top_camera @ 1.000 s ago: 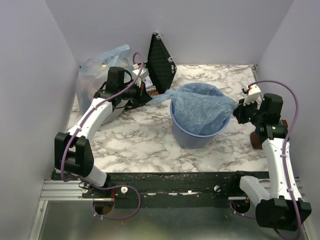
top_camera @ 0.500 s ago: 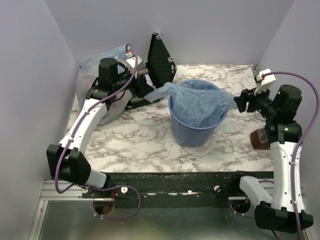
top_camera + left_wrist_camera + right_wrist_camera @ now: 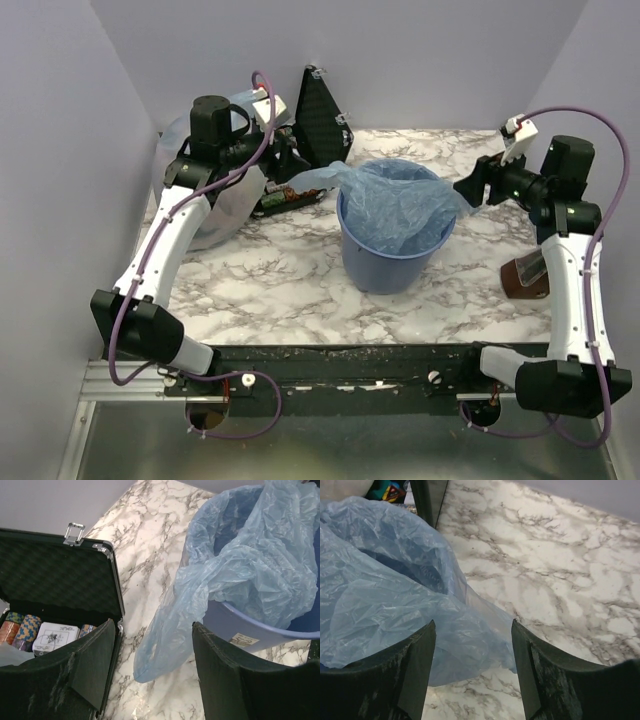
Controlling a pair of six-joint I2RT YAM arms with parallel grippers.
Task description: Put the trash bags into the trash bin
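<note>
**On the desk (image 3: 270,285), bag (image 3: 395,205) sitting in bin (image 3: 385,272)**

Pale walls (image 3: 60,150) are enclosing the marble top on three sides. The blue bag is lying inside the bin at mid-desk, corners drooping over the rim. The left tool (image 3: 152,630) and right tool (image 3: 472,625) are standing wide open, gripping nothing, each just beside a loose corner.

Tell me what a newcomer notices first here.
The round solid blue plastic bucket stands at centre, a crinkly translucent light-blue film bag draped inside it and spilling over the rim on both sides. The left gripper and right gripper hang open by the bag's loose corners; an open black hard case sits back left.
</note>
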